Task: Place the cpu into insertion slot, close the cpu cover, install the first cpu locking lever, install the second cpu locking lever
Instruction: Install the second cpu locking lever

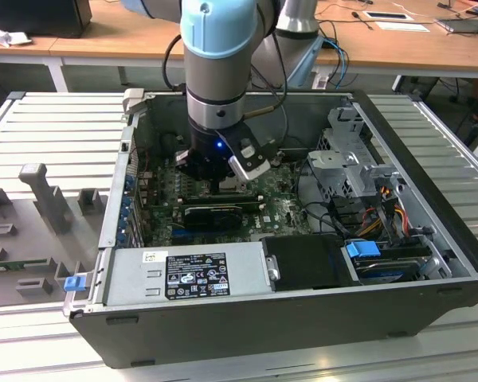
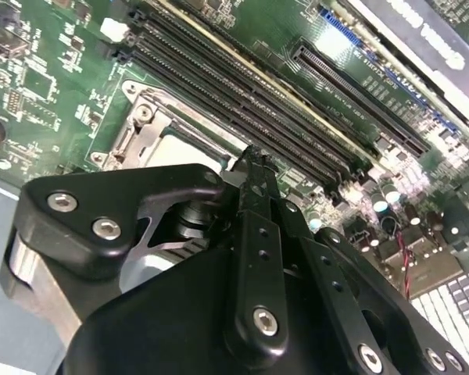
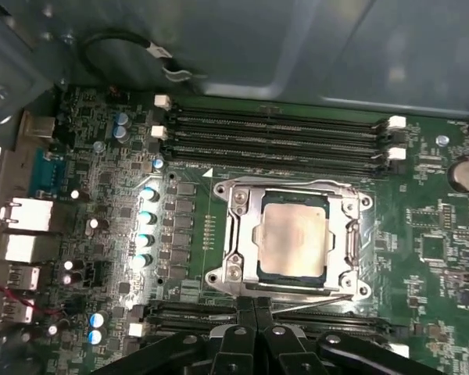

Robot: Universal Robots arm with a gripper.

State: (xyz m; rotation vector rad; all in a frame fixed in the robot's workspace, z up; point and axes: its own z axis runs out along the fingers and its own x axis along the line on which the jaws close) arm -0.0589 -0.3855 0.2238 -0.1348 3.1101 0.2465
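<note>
A white label with dense black print sat on the grey power supply (image 1: pixel 187 274) along the near wall of the open computer case (image 1: pixel 303 326); the print was too small to make out.

In the first wrist view the cpu (image 3: pixel 294 237) showed as a flat square chip with a pale silver-grey metal top, lying seated in the insertion slot (image 3: pixel 228 234), whose dark frame stood on the green motherboard (image 3: pixel 438 273). The cpu cover (image 3: pixel 345 234), a thin silvery frame with a large square window, lay down flat around the chip with the metal top showing through the window. Long black memory slots (image 3: pixel 273 137) ran along one side of the socket, and another row lay on the opposite side, next to the tool.

The tool (image 3: pixel 255 312) hung low over the board at the socket's edge, its two black fingers (image 3: pixel 242 332) pressed together with nothing between them, their tips just beside the cover's rim. In the second wrist view the tool (image 2: pixel 252 160) pointed at the same edge, between the pale chip (image 2: pixel 176 152) and the memory slots (image 2: pixel 242 94). In the exterior view the arm reached straight down into the case, with the tool (image 1: pixel 215 177) over the board's middle.
</note>
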